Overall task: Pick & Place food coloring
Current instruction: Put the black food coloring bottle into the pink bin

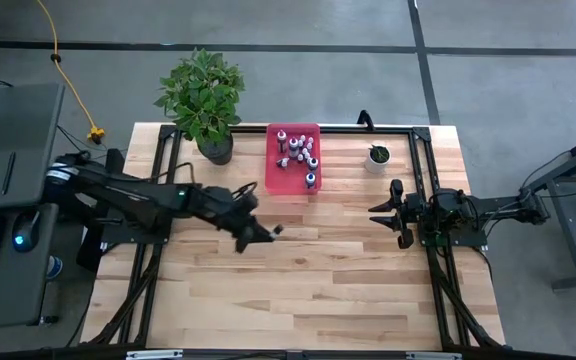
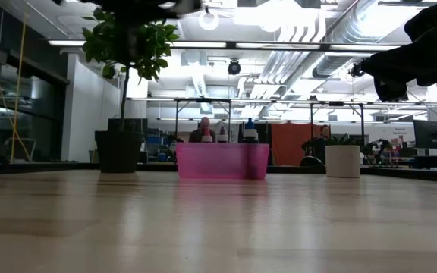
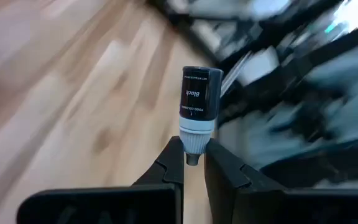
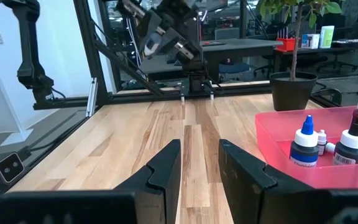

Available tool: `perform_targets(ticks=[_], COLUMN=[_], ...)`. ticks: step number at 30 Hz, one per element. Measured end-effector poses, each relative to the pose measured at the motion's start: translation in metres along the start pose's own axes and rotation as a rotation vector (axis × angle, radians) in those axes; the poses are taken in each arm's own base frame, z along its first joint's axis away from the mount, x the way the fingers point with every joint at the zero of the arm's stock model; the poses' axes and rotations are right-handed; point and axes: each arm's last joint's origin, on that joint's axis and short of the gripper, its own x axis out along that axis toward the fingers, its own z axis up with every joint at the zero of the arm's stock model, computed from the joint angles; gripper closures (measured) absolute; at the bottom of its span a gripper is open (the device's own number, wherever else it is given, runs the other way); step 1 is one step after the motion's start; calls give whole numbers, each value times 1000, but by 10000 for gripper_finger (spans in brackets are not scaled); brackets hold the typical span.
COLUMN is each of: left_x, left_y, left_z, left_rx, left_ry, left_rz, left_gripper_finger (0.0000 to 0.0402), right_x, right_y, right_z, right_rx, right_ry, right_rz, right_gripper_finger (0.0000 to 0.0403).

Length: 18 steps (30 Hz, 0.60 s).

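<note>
The work surface is a table (image 1: 298,290) of pale, jointed wood planks with visible grain, edged by a black metal frame.

A rectangular pink tray (image 1: 278,178) of translucent plastic is placed near the far edge of the table, between a large leafy plant (image 1: 203,95) in a dark pot and a small white pot (image 1: 377,158) that holds a small green plant. The tray is seen to contain the food coloring bottles (image 1: 298,150): small cylindrical bottles with white collars and pointed caps in blue, dark and pinkish tones. Some are standing upright and others are lying on their sides. In the right wrist view, a blue-capped bottle (image 4: 304,145) and a dark-capped bottle (image 4: 352,144) are shown upright behind the tray wall.

The left gripper (image 1: 268,232) is held above the middle of the table, well apart from the tray. Its dark fingers (image 3: 169,163) are clamped on the cap end of one food coloring bottle (image 3: 199,104), a dark cylinder with a pale collar and a label reading "Black". The bottle is thus carried clear of the table surface.

The right gripper (image 1: 388,212) is positioned at the right side of the table, just in front of the small white pot. Its two dark, wedge-shaped fingers (image 4: 164,163) are parted, with nothing between them.
</note>
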Motion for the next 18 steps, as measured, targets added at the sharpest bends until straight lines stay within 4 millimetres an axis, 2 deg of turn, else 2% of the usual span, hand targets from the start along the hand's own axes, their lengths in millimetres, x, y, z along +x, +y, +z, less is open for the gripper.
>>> perform_targets(ticks=[5, 12, 18], left_x=[29, 66, 86], left_y=[14, 47, 54], left_z=[19, 33, 40], left_rx=[-225, -584, -777], left_ry=[-79, -172, -332], left_rz=[-107, -170, -371], left_gripper_finger=[379, 379, 379], right_x=[0, 0, 0], right_y=[0, 0, 0], right_z=[0, 0, 0], right_rx=[0, 0, 0], right_ry=[0, 6, 5], right_rz=[0, -1, -1], right_gripper_finger=[304, 304, 304])
